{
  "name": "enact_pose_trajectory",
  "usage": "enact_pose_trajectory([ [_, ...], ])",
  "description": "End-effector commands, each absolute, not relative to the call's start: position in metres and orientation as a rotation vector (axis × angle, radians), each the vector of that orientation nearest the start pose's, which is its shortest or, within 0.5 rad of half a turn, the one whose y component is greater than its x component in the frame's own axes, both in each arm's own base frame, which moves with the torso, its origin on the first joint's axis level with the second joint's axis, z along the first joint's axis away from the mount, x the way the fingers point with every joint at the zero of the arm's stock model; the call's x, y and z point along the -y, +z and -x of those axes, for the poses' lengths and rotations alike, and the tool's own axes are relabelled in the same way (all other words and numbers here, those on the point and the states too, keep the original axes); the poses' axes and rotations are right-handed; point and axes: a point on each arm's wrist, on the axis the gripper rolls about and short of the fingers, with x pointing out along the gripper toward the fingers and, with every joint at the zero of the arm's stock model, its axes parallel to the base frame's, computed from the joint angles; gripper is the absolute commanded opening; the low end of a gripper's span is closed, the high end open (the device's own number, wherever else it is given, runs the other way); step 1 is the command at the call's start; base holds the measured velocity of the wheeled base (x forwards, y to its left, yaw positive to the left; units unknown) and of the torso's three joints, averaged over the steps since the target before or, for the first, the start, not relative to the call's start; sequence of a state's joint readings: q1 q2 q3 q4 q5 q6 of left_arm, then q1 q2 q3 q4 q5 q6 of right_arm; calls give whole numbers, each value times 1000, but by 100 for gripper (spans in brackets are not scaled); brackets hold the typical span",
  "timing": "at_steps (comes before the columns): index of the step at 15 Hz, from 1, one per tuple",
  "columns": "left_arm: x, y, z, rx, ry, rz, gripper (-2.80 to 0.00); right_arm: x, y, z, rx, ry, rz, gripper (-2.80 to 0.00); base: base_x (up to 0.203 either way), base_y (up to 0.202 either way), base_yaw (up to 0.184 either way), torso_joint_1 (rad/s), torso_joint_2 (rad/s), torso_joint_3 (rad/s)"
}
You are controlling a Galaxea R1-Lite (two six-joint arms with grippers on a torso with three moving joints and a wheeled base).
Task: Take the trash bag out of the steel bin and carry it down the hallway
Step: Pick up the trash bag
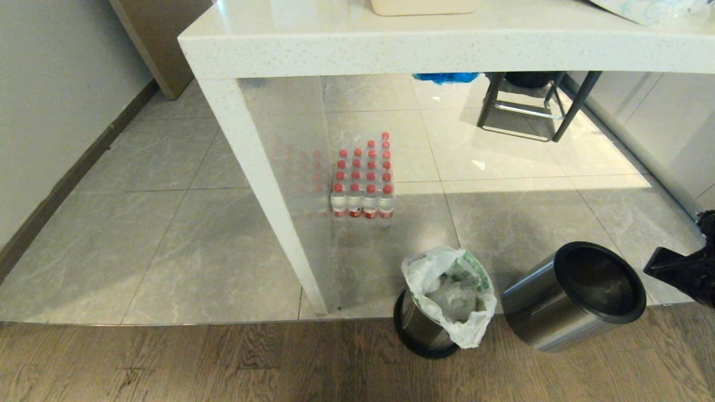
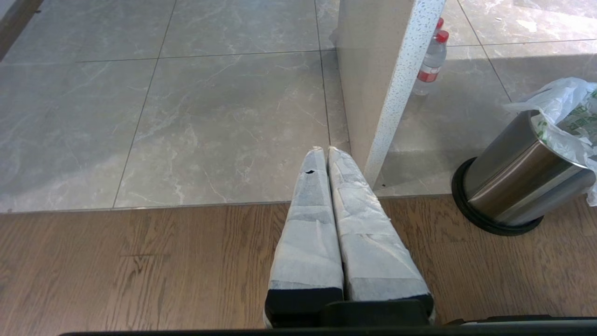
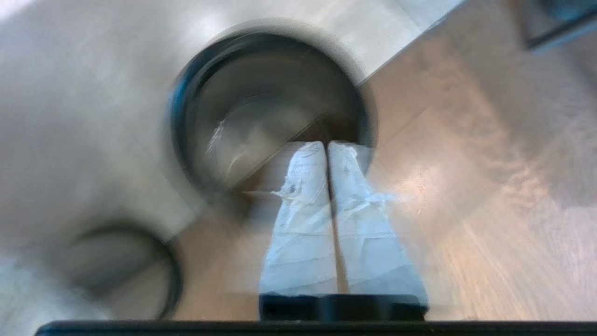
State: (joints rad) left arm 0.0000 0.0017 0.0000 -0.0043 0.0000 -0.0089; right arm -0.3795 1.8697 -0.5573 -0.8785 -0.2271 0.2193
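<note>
- The trash bag, white with green print, sits in the steel bin, its crumpled mouth open and spilling over the rim; some clear plastic lies inside.
- That bin stands on the wood floor, right at the seam with the grey tiles, just beside the foot of the white table leg.
- A 2nd steel bin stands just to its right, across the same seam, black-rimmed and with no bag in it.
- The right gripper hangs over the rim of that 2nd bin, fingers pressed together and holding nothing; in the head view only a dark part of its arm shows at the right edge.
- The left gripper is parked well above the wood floor, near the table leg, fingers together, gripping nothing.
- A pack of red-capped water bottles stands on the tiles under the table.
- A black stool frame stands farther back under the table, with something blue beside it.
</note>
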Motion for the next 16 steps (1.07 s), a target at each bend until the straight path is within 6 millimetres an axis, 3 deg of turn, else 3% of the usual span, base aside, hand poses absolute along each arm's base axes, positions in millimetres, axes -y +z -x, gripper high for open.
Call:
enact_pose_trajectory([
  [1, 0, 76, 23, 3, 0, 9, -280, 73, 124, -248, -319, -526, -220, -280, 0, 0, 0, 0, 0, 0],
  [5, 0, 76, 23, 3, 0, 9, -280, 17, 112, -221, -421, -321, -177, -280, 0, 0, 0, 0, 0, 0],
  [8, 0, 76, 23, 3, 0, 9, -280, -11, 92, -215, -556, -221, -191, -280, 0, 0, 0, 0, 0, 0],
  [12, 0, 76, 23, 3, 0, 9, -280, -36, 54, -233, -722, -153, -166, -280, 0, 0, 0, 0, 0, 0],
  [16, 0, 76, 23, 3, 0, 9, -280, -60, 17, -263, -768, -98, -122, -280, 0, 0, 0, 0, 0, 0],
])
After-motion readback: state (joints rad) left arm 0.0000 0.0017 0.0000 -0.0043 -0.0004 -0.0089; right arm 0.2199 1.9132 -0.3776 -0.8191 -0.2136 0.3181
